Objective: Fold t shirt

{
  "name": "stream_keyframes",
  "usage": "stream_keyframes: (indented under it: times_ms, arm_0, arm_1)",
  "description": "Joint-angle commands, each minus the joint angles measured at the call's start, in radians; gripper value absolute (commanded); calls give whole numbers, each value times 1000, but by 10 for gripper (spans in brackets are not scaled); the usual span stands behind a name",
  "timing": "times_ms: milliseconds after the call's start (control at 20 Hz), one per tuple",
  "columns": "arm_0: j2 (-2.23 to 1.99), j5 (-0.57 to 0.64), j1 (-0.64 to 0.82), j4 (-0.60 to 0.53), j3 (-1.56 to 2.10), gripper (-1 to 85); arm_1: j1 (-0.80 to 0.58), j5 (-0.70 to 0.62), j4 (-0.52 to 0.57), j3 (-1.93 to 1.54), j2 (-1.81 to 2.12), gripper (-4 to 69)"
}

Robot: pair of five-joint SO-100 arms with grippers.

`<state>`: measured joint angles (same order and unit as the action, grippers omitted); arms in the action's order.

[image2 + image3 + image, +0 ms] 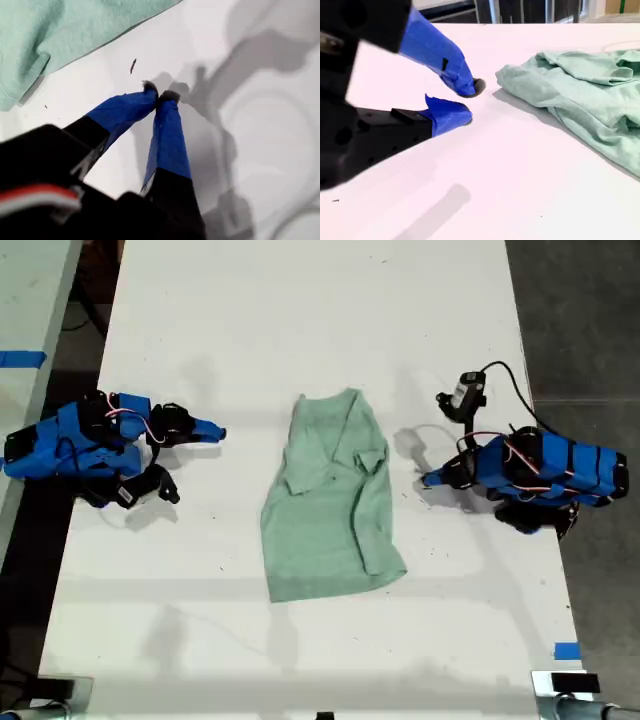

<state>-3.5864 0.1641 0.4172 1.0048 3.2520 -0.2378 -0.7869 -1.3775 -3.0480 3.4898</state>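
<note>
The pale mint-green t shirt (330, 500) lies wrinkled in the middle of the white table, long side running near to far, with one side and a sleeve folded onto its body. My first gripper (428, 480) rests at the exterior view's right, just off the shirt's edge. It is shut, tips touching (159, 92), with the t shirt (60, 30) a short way ahead. My second gripper (218, 430) lies at the exterior view's left, pointing toward the shirt's far end. Its blue jaws stand slightly open (469, 102) and hold nothing; the t shirt (580, 90) is apart from them.
A small black camera on a cable (462, 395) stands by the first arm. Blue tape (566, 651) marks the table's near corner at the exterior view's right. A second pale table (25, 310) stands beyond a dark gap at that view's left.
</note>
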Motion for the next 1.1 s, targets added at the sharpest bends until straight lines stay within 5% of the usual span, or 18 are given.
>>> stream_keyframes:
  times_ms: [0, 200, 350, 450, 500, 600, 700, 800, 950, 1050]
  arm_0:
    - [-3, 8, 5, 5, 37, 48]
    - [-6, -141, -25, 2, 37, 87]
    - [-6, -17, -37, 3, 37, 89]
    - [-8, -232, -81, 2, 37, 128]
    - [-8, -436, -176, 2, 37, 160]
    - [-11, -403, -305, -18, 37, 220]
    - [-11, -221, -261, -104, 37, -3]
    - [-11, -183, -298, -146, 37, -3]
    - [-3, -288, -376, -380, -40, -3]
    - [133, -403, -387, -227, -229, -3]
  arm_1:
    - [-9, -17, 25, -52, 15, 29]
    - [-9, -17, 25, -52, 15, 29]
    - [-9, -17, 25, -52, 15, 29]
    - [-9, -17, 25, -52, 15, 29]
    - [-9, -17, 25, -52, 15, 29]
    - [-9, -17, 25, -52, 15, 29]
    - [-9, -17, 25, -52, 15, 29]
    - [-9, -17, 25, -52, 15, 29]
    - [-9, -17, 25, -52, 15, 29]
    - [-9, -17, 25, -52, 15, 29]
